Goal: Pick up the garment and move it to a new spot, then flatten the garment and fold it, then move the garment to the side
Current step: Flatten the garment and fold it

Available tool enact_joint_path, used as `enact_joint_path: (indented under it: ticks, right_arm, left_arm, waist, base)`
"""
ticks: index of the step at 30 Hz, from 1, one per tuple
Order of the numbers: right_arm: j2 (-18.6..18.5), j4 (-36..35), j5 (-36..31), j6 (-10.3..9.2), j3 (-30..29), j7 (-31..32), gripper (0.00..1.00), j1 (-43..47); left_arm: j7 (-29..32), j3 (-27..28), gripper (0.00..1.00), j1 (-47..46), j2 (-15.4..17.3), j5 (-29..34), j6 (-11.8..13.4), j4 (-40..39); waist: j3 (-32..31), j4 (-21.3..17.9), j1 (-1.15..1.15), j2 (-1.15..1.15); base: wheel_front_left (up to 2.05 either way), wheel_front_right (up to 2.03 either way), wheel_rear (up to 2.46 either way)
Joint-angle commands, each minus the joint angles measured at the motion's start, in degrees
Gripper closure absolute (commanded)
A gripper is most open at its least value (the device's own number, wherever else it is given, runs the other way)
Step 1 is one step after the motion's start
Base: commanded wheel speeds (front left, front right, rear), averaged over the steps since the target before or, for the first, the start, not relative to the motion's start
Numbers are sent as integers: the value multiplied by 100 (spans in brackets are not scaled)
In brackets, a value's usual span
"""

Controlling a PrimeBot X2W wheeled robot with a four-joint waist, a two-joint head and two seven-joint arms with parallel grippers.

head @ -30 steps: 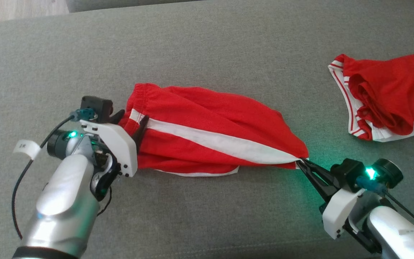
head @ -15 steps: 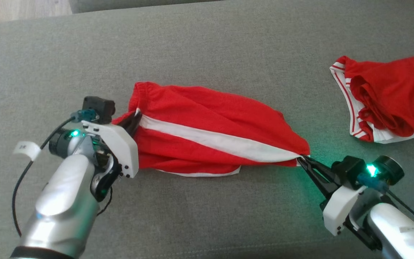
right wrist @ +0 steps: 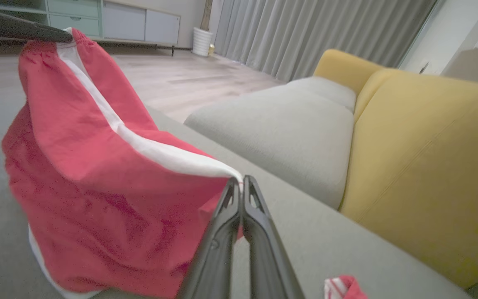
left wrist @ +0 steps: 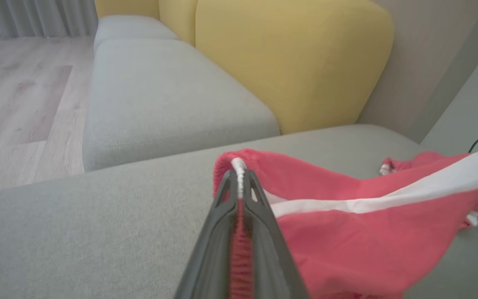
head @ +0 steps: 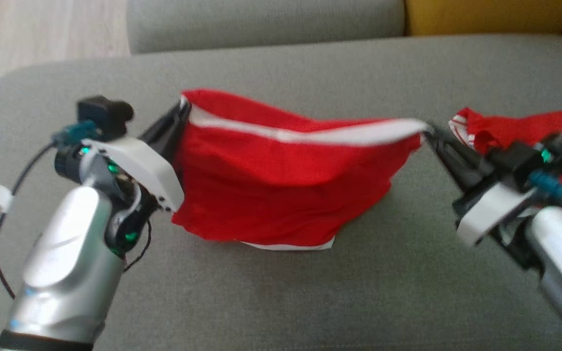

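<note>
Head view: the red fabric shorts with a white side stripe (head: pixel 281 195) hang mid-frame, stretched between the left gripper (head: pixel 179 109) and the right gripper (head: pixel 427 130).

Left wrist view: the jaws are clenched on the waistband, centre-frame.

Right wrist view: the jaws pinch the stripe's end.

This looks like the lift-and-move step. The next move calls for carrying both ends together, taut, to a bare part of the grey sofa cushion (head: pixel 281 292).

Second red garment (head: pixel 498 130) partly hidden, cropped
</note>
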Motion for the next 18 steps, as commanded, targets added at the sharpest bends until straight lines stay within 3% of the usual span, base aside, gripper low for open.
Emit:
enact_joint_path:
  ticks: [1, 9, 13, 18]
  right_arm:
    - [-224, -219, 95, 19, 34, 36, 100, -344]
    - [-597, -237, 113, 19, 203, 105, 100, -1393]
    - [-592, -200, 101, 19, -170, 77, 100, -1584]
    - [-423, -519, -9, 19, -622, 280, 100, -1169]
  left_arm:
    - [21, 356, 100, -191, 208, -104, 26, -413]
    - [29, 828, 100, -299, 203, -421, 399, -1471]
    - [-96, 1084, 100, -364, 209, -415, 687, -1905]
    - [-159, 1281, 100, -53, 196, -475, 964, -2401]
  waist:
    - [-289, 87, 0, 0]
    - [-773, 179, 0, 0]
    - [-952, 200, 0, 0]
    - [-1037, 195, 0, 0]
  base:
    - [0, 0, 0]
    - [0, 0, 0]
    - [0, 0, 0]
    - [0, 0, 0]
